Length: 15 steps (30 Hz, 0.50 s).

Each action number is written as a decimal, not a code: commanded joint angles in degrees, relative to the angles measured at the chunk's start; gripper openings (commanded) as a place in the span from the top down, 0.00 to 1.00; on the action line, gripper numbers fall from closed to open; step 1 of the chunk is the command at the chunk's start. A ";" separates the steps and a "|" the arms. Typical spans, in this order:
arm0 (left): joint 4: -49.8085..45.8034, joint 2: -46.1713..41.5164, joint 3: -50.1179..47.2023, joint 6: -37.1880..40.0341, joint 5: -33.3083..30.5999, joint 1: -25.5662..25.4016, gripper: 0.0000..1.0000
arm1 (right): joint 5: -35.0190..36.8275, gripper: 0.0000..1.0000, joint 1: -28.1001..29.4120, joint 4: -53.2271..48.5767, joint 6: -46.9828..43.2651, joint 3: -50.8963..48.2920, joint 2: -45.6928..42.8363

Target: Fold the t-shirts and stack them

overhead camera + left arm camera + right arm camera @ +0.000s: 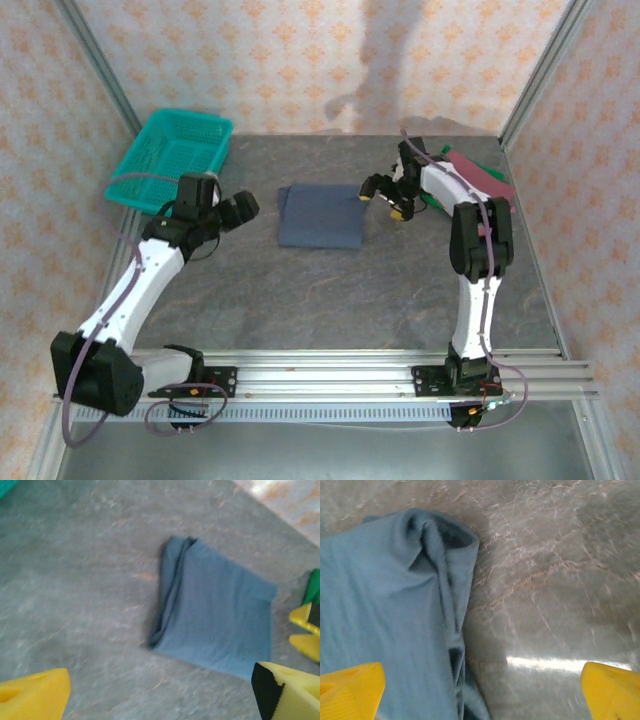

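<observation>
Slate-blue folded tee (320, 216) btwn released L end effector (238, 208) & R end effector (385, 200); top cam: teal basket (195, 115), red tee (485, 172).

Bare table (330, 300) surrounds the blue shirt (320, 216); the basket (186, 117) blocks the far-left corner.

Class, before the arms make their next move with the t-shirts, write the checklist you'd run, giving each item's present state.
1. Blue t-shirt folded on the table: ok.
2. Left tool open, holding nothing: ok.
3. Right tool open, holding nothing: ok.
4. Red t-shirt and green t-shirt stacked on the blue: not ok, both lie apart at the right.
5. Fold edges neat: not ok, one edge bunched.
</observation>
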 commanded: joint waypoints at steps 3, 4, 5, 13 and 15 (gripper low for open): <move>-4.40 -13.94 -1.41 5.30 -7.51 -0.09 0.01 | 0.61 0.00 2.37 -0.38 -0.75 11.47 7.41; -5.38 -15.42 -1.76 5.65 -8.26 -0.13 0.01 | 0.60 0.00 2.80 -0.94 -0.66 13.39 8.82; -6.40 -17.20 -2.05 5.97 -9.15 -0.08 0.00 | 0.61 0.00 3.26 -2.00 -0.63 15.66 10.59; -13.53 -25.18 -1.80 7.21 -14.50 0.03 0.00 | 4.13 0.08 5.53 -13.91 -0.84 30.34 22.01; -14.89 -25.90 -0.76 7.83 -15.93 0.03 0.00 | 5.44 0.10 6.16 -16.08 -1.37 32.39 23.48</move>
